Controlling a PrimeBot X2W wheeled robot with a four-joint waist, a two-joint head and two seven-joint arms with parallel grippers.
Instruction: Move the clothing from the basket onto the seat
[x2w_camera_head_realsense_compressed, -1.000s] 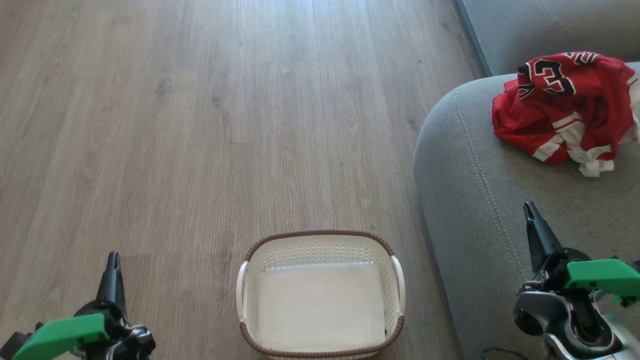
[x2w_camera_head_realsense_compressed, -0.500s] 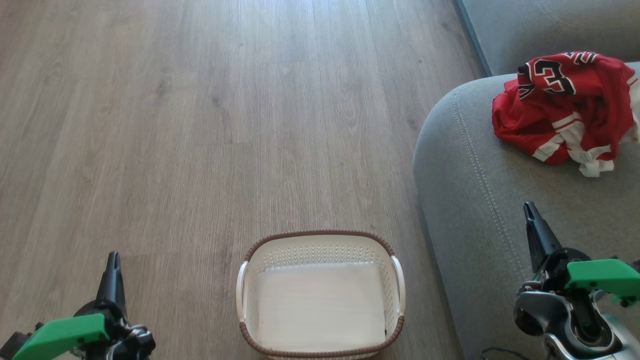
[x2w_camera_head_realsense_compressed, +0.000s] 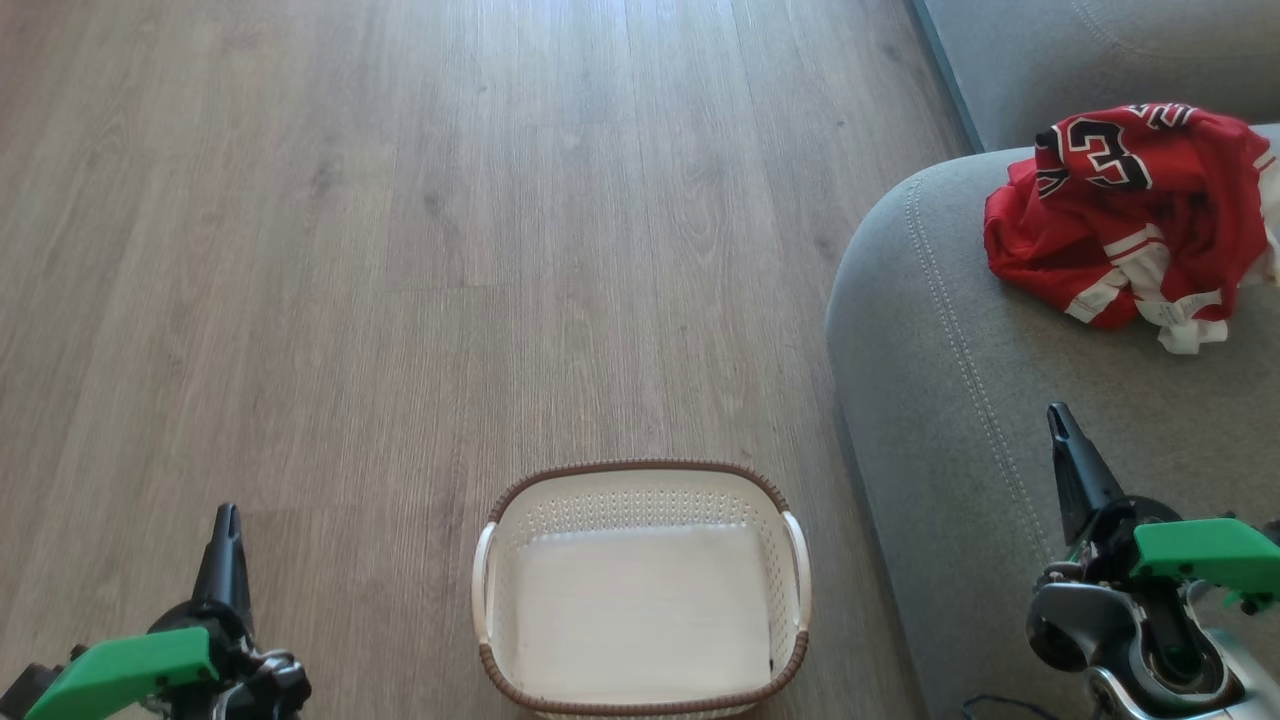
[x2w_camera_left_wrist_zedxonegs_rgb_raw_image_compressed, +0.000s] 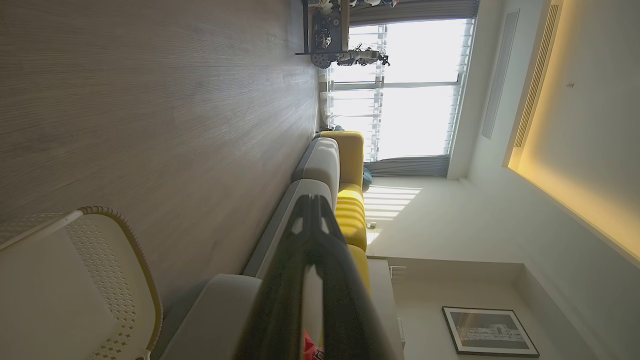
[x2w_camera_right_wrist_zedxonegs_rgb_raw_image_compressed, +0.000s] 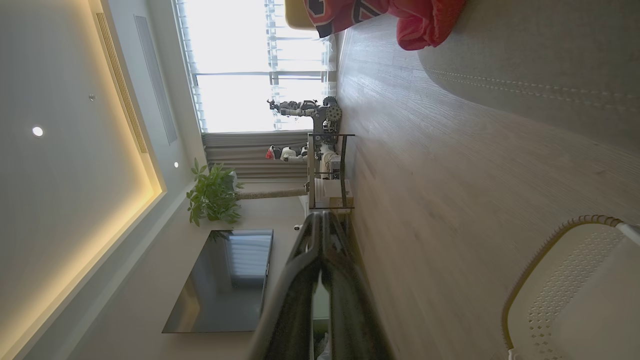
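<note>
The red clothing (x2w_camera_head_realsense_compressed: 1125, 215) with white trim and black numerals lies crumpled on the grey seat (x2w_camera_head_realsense_compressed: 960, 400) at the upper right; its red folds (x2w_camera_right_wrist_zedxonegs_rgb_raw_image_compressed: 390, 17) also show at the top of the right wrist view. The cream basket (x2w_camera_head_realsense_compressed: 642, 590) with a brown rim stands on the floor at the bottom centre, nothing inside it. My left gripper (x2w_camera_head_realsense_compressed: 227, 515) hovers shut at the lower left, left of the basket. My right gripper (x2w_camera_head_realsense_compressed: 1058, 415) is shut above the seat's near part, well short of the clothing. Both sets of fingers (x2w_camera_left_wrist_zedxonegs_rgb_raw_image_compressed: 312, 210) (x2w_camera_right_wrist_zedxonegs_rgb_raw_image_compressed: 322, 217) meet at the tips.
Wood-plank floor (x2w_camera_head_realsense_compressed: 400, 250) stretches ahead and to the left. The sofa's grey base (x2w_camera_head_realsense_compressed: 1050, 60) rises at the top right. A shelf unit (x2w_camera_right_wrist_zedxonegs_rgb_raw_image_compressed: 327, 170), a potted plant (x2w_camera_right_wrist_zedxonegs_rgb_raw_image_compressed: 215, 195) and a dark screen (x2w_camera_right_wrist_zedxonegs_rgb_raw_image_compressed: 225, 280) stand far off by the window.
</note>
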